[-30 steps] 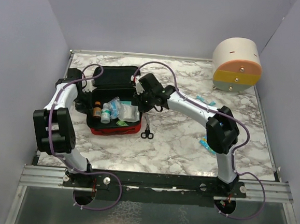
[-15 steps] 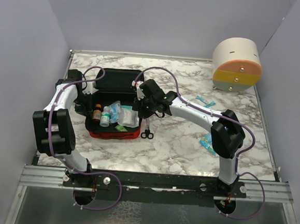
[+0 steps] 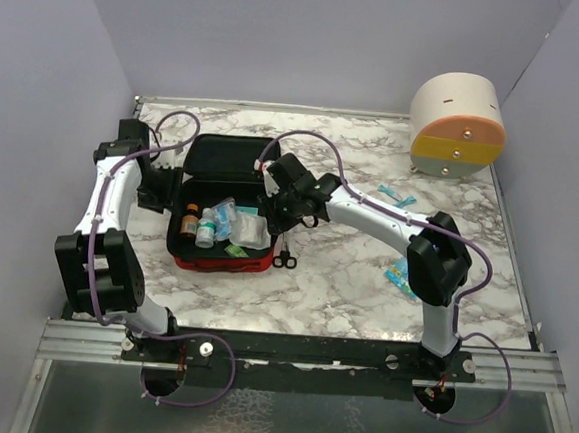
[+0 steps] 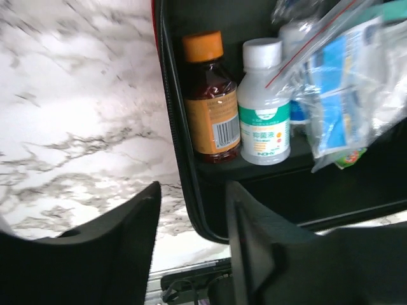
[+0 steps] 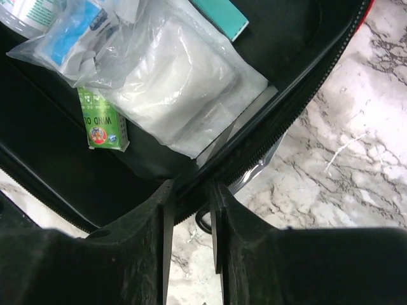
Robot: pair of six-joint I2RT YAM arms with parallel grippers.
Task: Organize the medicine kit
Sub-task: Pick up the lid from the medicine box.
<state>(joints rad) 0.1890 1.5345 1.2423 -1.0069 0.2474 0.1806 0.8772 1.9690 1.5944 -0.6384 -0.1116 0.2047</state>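
You are looking at one medicine kit (image 3: 232,158), lying open on the left-centre of the marble table (image 3: 335,280), between your two grippers. Its lid is lying back toward the far wall with the black inside facing up, and the red-edged base is sitting nearer the arm bases. Opened like this, its long axis is running from the near edge to the far edge, roughly square to the table.

Inside the base, two bottles are lying side by side and touching at the left wall: one brown bottle (image 4: 210,101) with an orange cap and one white bottle (image 4: 264,114) with a green label. Next to them are lying one clear bag (image 4: 346,76) of blue-and-white items, one bagged white pad (image 5: 178,89) and one small green box (image 5: 105,121).

One pair of scissors (image 3: 284,259) is lying just outside the kit's right side. Teal packets (image 3: 400,277) are lying in two spots further right. One round drawer container (image 3: 458,114) is standing in the far right corner.

Your left gripper (image 4: 194,203) is holding its fingers well apart, straddling the kit's left wall without touching it. Your right gripper (image 5: 189,190) is showing only a narrow gap, with the kit's zippered rim running through it; you cannot tell whether it is pinching that rim.
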